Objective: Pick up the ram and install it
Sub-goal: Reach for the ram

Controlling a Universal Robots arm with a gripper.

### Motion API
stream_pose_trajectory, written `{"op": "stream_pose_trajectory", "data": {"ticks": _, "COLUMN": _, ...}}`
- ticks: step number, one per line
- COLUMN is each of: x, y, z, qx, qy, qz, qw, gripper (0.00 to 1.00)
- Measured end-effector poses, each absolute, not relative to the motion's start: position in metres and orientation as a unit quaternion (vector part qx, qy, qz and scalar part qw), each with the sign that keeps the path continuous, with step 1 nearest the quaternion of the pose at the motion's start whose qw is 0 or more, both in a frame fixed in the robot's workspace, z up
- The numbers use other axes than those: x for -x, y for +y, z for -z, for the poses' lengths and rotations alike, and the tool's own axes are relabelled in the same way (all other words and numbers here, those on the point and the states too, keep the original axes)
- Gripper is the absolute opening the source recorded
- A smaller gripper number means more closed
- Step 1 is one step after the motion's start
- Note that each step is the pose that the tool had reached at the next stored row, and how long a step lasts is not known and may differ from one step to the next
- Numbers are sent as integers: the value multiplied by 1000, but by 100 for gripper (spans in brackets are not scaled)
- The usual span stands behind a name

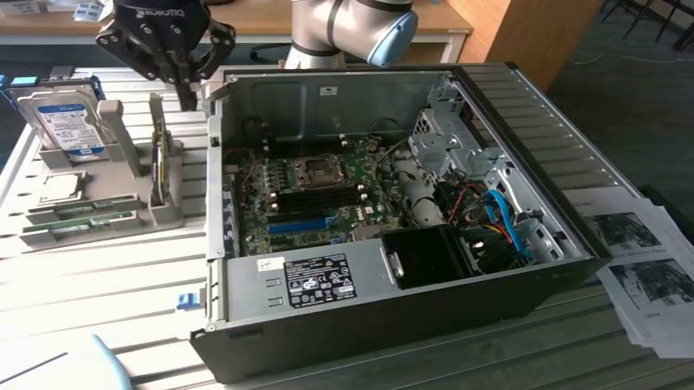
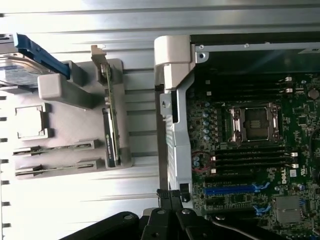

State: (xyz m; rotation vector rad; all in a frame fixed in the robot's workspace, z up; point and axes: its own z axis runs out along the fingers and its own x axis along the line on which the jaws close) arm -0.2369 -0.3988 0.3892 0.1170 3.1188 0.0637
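- Ram [image 2: 54, 148] is seen as two thin green sticks, laid side by side in slots of the grey holder [image 1: 119, 203] at the exterior view's left.
- Both sticks are left untouched, well apart from the gripper [image 1: 184, 85].
- The gripper is held clenched with nothing between its fingers, above the slatted table [image 1: 109, 284], between the holder and the open computer case [image 1: 434, 325].
- A hard drive [image 1: 65, 122] and a green card [image 1: 162, 166] are stood upright in the same holder.
- The motherboard [image 1: 314, 195] is exposed inside the case, with dark slots beside its socket.
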Motion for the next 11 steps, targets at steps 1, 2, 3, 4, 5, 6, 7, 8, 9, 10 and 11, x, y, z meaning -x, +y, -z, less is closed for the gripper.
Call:
{"op": "stream_pose_trajectory", "data": {"ticks": 1, "x": 240, "y": -399, "z": -389, "qx": -37, "qy": 999, "qz": -20, "qw": 10, "gripper": 9}}
{"op": "stream_pose_trajectory", "data": {"ticks": 2, "x": 243, "y": -399, "z": -389, "qx": -37, "qy": 999, "qz": -20, "qw": 10, "gripper": 9}}
{"op": "stream_pose_trajectory", "data": {"ticks": 3, "x": 246, "y": -399, "z": -389, "qx": -37, "qy": 999, "qz": -20, "qw": 10, "gripper": 9}}
{"op": "stream_pose_trajectory", "data": {"ticks": 4, "x": 249, "y": -399, "z": -389, "qx": -37, "qy": 999, "qz": -20, "qw": 10, "gripper": 9}}
{"op": "stream_pose_trajectory", "data": {"ticks": 5, "x": 252, "y": -399, "z": -388, "qx": -37, "qy": 999, "qz": -20, "qw": 10, "gripper": 9}}
{"op": "stream_pose_trajectory", "data": {"ticks": 6, "x": 255, "y": -399, "z": -388, "qx": -37, "qy": 999, "qz": -20, "qw": 9, "gripper": 9}}
{"op": "stream_pose_trajectory", "data": {"ticks": 7, "x": 258, "y": -399, "z": -388, "qx": -38, "qy": 999, "qz": -20, "qw": 9, "gripper": 9}}
{"op": "stream_pose_trajectory", "data": {"ticks": 8, "x": 261, "y": -399, "z": -388, "qx": -37, "qy": 999, "qz": -20, "qw": 9, "gripper": 9}}
{"op": "stream_pose_trajectory", "data": {"ticks": 9, "x": 264, "y": -399, "z": -388, "qx": -37, "qy": 999, "qz": -20, "qw": 9, "gripper": 9}}
{"op": "stream_pose_trajectory", "data": {"ticks": 10, "x": 268, "y": -399, "z": -388, "qx": -37, "qy": 999, "qz": -20, "qw": 9, "gripper": 9}}
{"op": "stream_pose_trajectory", "data": {"ticks": 11, "x": 271, "y": -399, "z": -388, "qx": -37, "qy": 999, "qz": -20, "qw": 9, "gripper": 9}}
